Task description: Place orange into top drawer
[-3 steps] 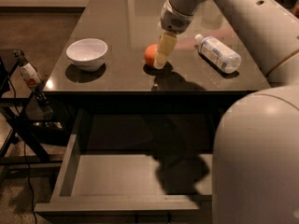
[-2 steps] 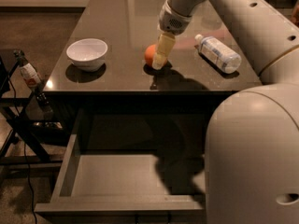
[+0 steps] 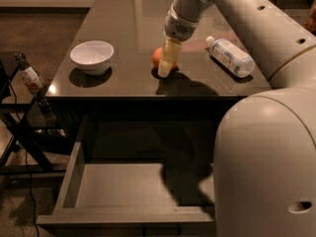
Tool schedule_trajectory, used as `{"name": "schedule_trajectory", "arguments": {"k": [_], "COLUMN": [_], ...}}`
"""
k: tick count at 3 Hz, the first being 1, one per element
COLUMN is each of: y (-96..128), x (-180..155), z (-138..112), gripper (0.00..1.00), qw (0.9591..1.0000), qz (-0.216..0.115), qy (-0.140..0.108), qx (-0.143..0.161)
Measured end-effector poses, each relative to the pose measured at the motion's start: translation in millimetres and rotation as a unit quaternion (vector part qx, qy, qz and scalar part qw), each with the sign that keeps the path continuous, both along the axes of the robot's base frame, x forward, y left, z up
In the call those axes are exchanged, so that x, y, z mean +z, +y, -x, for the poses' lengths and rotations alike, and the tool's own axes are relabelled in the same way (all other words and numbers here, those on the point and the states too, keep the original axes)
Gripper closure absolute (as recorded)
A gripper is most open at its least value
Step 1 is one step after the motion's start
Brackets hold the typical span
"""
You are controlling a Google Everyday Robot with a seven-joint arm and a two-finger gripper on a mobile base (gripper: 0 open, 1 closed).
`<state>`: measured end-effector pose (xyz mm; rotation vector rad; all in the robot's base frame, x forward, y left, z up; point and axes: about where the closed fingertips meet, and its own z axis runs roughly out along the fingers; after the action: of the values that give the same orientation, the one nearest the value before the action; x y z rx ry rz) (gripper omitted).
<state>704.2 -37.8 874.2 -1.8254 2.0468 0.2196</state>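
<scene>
**Tabletop with one drawer pulled out below it.** The robot's pale, cream-coloured gripper hangs from a long white arm. It points downward, with its tip a few centimetres above the dark, glossy tabletop, close to the front edge.

The small, round, bright orange sits on the tabletop just behind the gripper. It is touching the gripper or very nearly so, and is partly hidden by it, so only the fruit's left portion shows from here. How far the gripper is open, and whether it has hold of the orange, cannot be told from this side.

Well off to the left of the gripper as I face it, a white round bowl stands upright on the same surface. To the right of the gripper, near but apart, a clear plastic bottle with a white cap lies on its side, cap end nearer the gripper.

Below and in front of the gripper, the wide, shallow grey top drawer stands pulled out. Its flat bottom and low side walls are in view. Its right end is covered by shadow and by the robot's large, rounded white body.

Far to the left of the gripper, past the table's edge, a small bottle with a red-and-white label rests on a black frame.
</scene>
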Motion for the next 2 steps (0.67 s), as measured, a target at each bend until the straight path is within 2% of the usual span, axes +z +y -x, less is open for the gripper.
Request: {"name": "schedule_trajectory", "arguments": {"k": [2], "y": [4], "x": [-26], "z": [6], "gripper": [0.00], "qw": [0.9996], "qz": [0.011], "qy": [0.025], "qx": [-0.002]}}
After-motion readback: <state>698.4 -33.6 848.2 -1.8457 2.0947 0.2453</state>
